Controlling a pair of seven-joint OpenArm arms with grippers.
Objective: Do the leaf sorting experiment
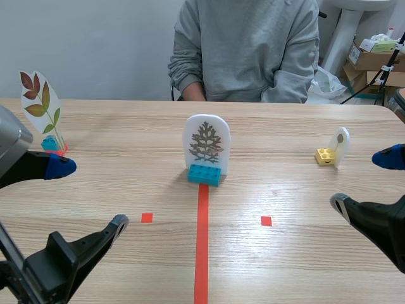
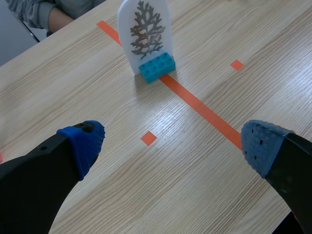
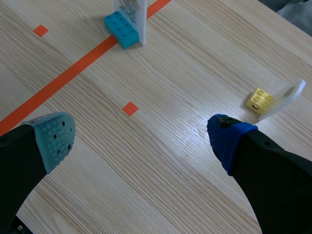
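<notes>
Three leaf cards stand on the bench (image 1: pixel 285 266). The one that appears to be up for sorting, a white arched card (image 1: pixel 206 142) printed with a grey-brown branching leaf, sits upright in a blue brick (image 1: pixel 204 173) at the far end of the orange-red tape line (image 1: pixel 202 240), midway between the two arms. Well apart from it, a second card (image 1: pixel 39 104) showing red, brown and green leaves stands at the far left on its own blue base. A third card (image 1: pixel 342 145) on a yellow brick (image 1: pixel 325 155) stands at the far right (turned nearly edge-on, so its leaf cannot be made out). Two small tape squares (image 1: pixel 147 217) flank the line nearer the robot. The left jaws hang wide apart and empty at the near left, their dotted pads (image 2: pixel 83 139) framing bare wood with the middle card ahead of them. The right jaws are likewise spread and hold nothing at the near right, the yellow brick lying untouched ahead of one pad (image 3: pixel 226 134). A person (image 1: pixel 247 50) in a grey sweatshirt sits across the bench. On this evidence the experiment has hardly begun: no card is gripped and the middle card has joined neither side. What is left looks to be lifting it by card or brick and carrying it to whichever side card it matches.
</notes>
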